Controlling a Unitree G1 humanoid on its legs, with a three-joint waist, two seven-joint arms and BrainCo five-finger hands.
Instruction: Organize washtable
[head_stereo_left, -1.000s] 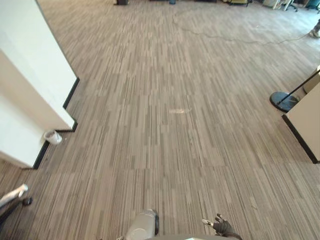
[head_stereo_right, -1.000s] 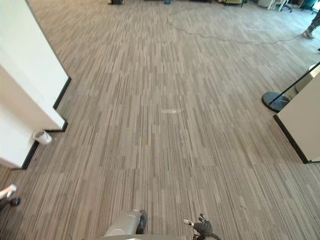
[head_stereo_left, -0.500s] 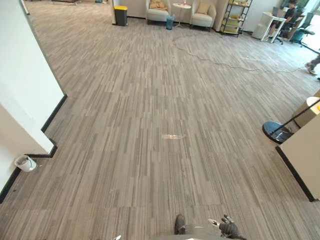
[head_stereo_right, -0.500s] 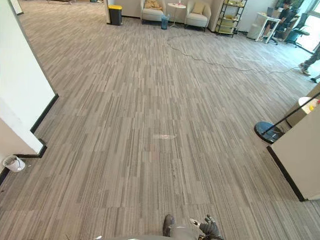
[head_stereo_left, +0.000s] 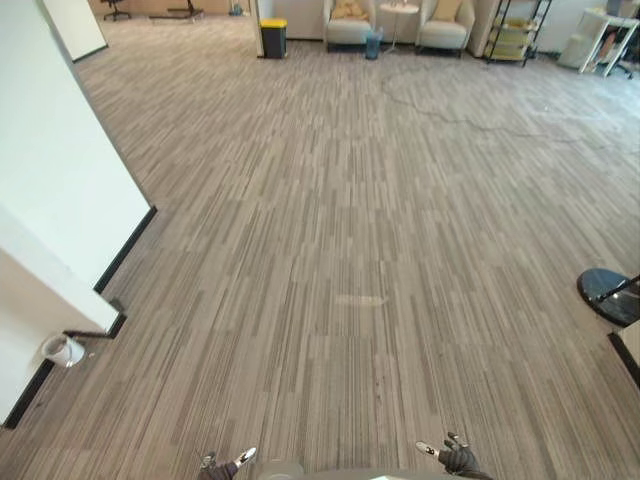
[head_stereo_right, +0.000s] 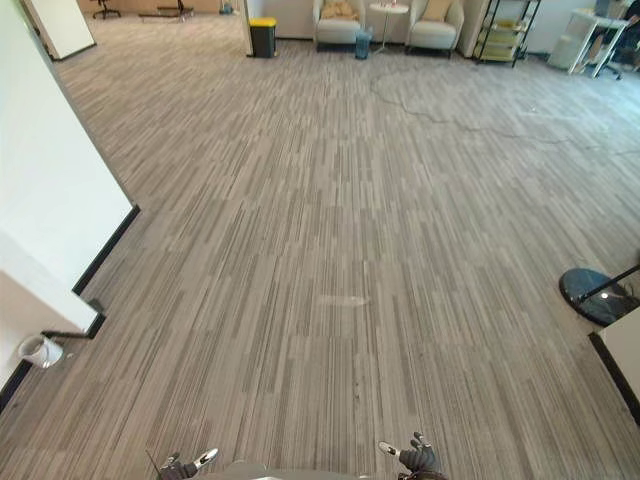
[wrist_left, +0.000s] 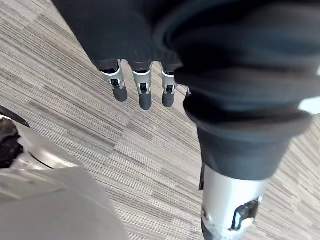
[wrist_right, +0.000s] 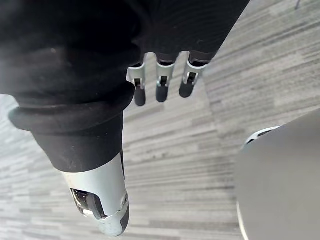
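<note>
My left hand (head_stereo_left: 226, 462) hangs low at the bottom edge of the eye views, over striped grey carpet (head_stereo_left: 340, 200). In the left wrist view its fingers (wrist_left: 144, 93) are straight and hold nothing. My right hand (head_stereo_left: 451, 458) hangs at the bottom right. Its fingers (wrist_right: 160, 86) are also straight and empty, with carpet beneath them.
A white wall corner (head_stereo_left: 60, 200) with black skirting juts in at the left, and a small white cup (head_stereo_left: 62, 349) lies at its foot. A black round stand base (head_stereo_left: 610, 297) sits at the right. Armchairs (head_stereo_left: 350, 20), a yellow-topped bin (head_stereo_left: 272, 37) and a shelf (head_stereo_left: 510, 35) stand far off.
The whole picture has shifted, so the camera has moved. My left hand's fingertips now show at the bottom edge. My right hand stays at the bottom right.
</note>
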